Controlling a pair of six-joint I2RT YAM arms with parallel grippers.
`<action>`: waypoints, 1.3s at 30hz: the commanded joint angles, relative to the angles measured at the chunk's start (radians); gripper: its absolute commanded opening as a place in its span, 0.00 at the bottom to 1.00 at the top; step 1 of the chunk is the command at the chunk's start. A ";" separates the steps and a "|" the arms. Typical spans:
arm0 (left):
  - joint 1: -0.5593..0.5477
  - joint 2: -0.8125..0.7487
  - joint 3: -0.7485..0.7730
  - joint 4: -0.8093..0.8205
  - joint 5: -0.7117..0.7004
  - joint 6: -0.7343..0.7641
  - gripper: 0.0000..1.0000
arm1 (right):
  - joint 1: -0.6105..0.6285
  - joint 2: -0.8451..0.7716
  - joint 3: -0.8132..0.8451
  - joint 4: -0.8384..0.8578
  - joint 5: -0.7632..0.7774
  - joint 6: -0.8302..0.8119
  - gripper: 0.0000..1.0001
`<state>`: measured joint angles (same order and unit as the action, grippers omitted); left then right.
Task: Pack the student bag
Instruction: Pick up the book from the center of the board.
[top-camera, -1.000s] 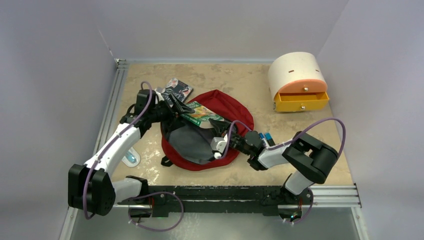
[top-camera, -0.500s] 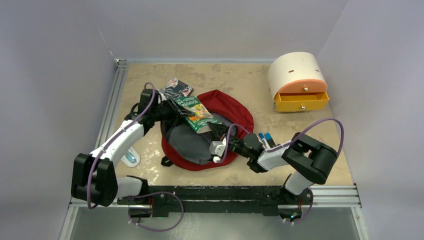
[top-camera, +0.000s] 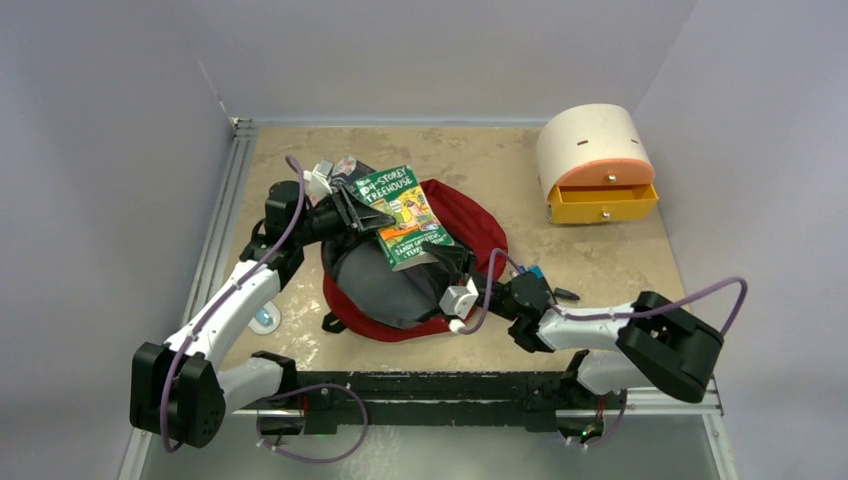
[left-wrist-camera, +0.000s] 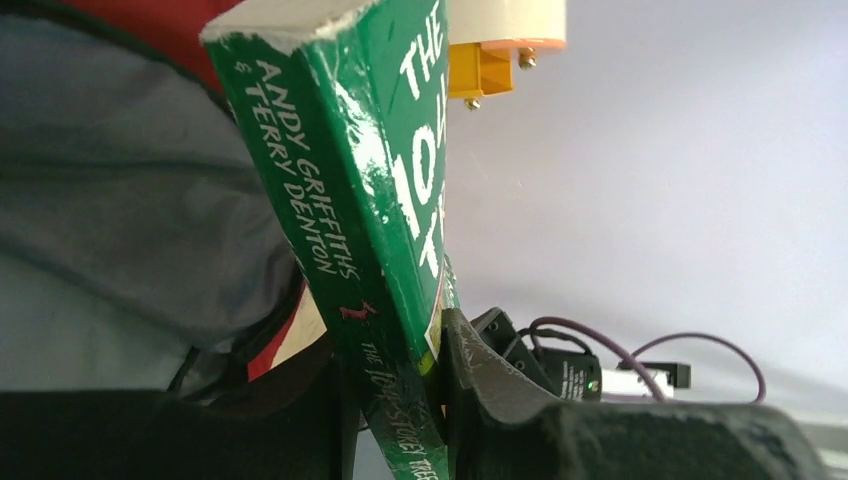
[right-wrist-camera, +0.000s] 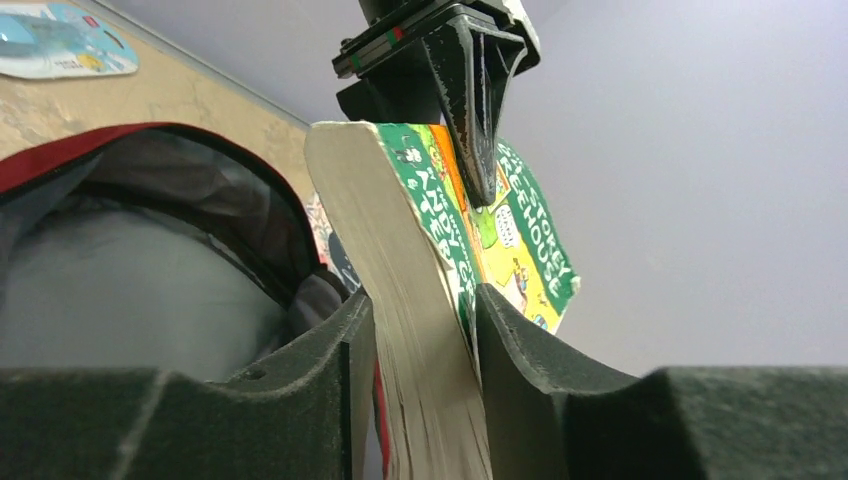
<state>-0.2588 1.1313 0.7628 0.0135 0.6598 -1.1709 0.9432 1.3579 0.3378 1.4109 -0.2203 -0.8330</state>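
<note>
The table (top-camera: 600, 260) is sandy-coloured, and my two arms reach out over it from the near edge. The bag (top-camera: 470, 215) lies about mid-table between them, nearer the left. It is dark red and flat on its back, and its mouth gapes so the grey lining faces up. The box (top-camera: 593, 150), cream over orange, stands well apart at the far right with its lower drawer pulled out.

A green book (top-camera: 405, 215) hangs tilted over the far part of the open bag, cover up. My left pincer (left-wrist-camera: 395, 350) pinches it at the spine end, one finger on either face. My right pincer (right-wrist-camera: 425, 310) comes in from the near side with the page edge between its fingers (right-wrist-camera: 520, 370). One pad lies against the cover, but a sliver of red shows between the other pad and the pages. I cannot tell whether that pincer is really squeezing the book or only standing around it.

A dark book (top-camera: 345, 168) lies on the table behind my left wrist, partly hidden by it. A pale blue packet (top-camera: 262, 318) rests by my left forearm, just off the bag's left edge. Some blue-tipped pens (top-camera: 535, 272) lie beside my right wrist, too small to make out further.
</note>
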 joint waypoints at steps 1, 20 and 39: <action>0.006 -0.025 -0.037 0.185 0.026 0.186 0.00 | -0.003 -0.143 -0.002 0.066 -0.033 0.080 0.45; 0.006 -0.039 -0.009 0.258 0.103 0.355 0.00 | -0.007 -0.483 0.038 -0.305 0.401 0.868 0.63; 0.006 -0.080 0.020 0.356 0.406 0.518 0.00 | -0.294 -0.187 0.442 -0.847 -0.116 1.279 0.99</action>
<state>-0.2550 1.0878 0.7216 0.2169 0.9642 -0.6910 0.6697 1.1553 0.7288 0.5758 -0.1371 0.3870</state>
